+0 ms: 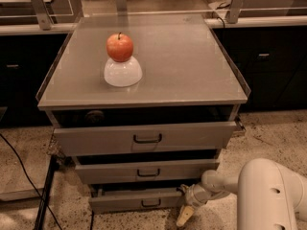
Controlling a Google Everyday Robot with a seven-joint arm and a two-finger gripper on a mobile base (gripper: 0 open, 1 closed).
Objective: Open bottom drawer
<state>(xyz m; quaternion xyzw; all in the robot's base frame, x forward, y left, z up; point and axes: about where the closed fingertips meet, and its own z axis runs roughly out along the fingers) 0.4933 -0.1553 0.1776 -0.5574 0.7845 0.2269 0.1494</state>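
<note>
The bottom drawer (134,201) is the narrowest grey front of three, low on the cabinet, with a small dark loop handle (151,203) at its centre. It stands pulled out a little, like the two drawers above it. My gripper (186,214) hangs at the drawer's right end, near the floor, to the right of the handle. Its pale fingertip (184,217) points down toward the floor. My white arm (268,195) reaches in from the lower right.
A red apple (120,47) sits on an upturned white bowl (123,72) on the grey cabinet top (192,71). The mid-sized drawer (146,170) and the widest drawer (144,138) stand above. A black cable (29,181) runs over the speckled floor at left.
</note>
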